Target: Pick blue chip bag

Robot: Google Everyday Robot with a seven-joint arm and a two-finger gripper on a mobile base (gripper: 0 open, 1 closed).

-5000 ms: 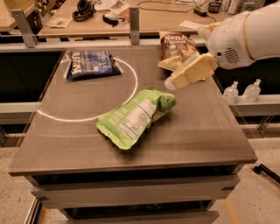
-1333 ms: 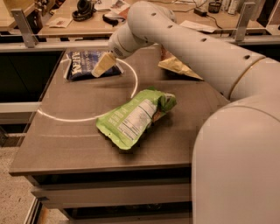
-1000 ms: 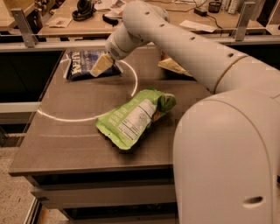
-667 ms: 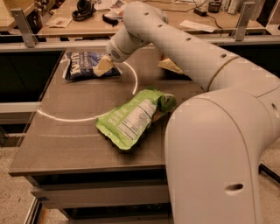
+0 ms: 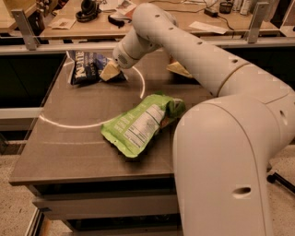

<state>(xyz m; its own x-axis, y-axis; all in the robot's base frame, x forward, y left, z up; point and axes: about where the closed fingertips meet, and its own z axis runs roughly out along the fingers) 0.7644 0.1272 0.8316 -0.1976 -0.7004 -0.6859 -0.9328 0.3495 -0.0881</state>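
The blue chip bag (image 5: 86,67) lies at the table's far left, dark navy with white lettering, crumpled and tilted up at its left side. My gripper (image 5: 109,72) has come down on the bag's right edge and is shut on it, its tan fingers (image 5: 109,73) pressed into the foil. My white arm reaches across from the right and hides much of the right side of the table.
A bright green bag (image 5: 138,125) with a white nutrition label lies mid-table. A corner of a brown-and-yellow bag (image 5: 179,69) shows behind my arm. A white circle line (image 5: 69,124) marks the grey table (image 5: 60,152). A cluttered desk (image 5: 92,14) stands behind.
My arm swung from the right side of the table over to the blue bag at the far left. The gripper closed on the bag's right edge, and the bag crumpled and tipped up.
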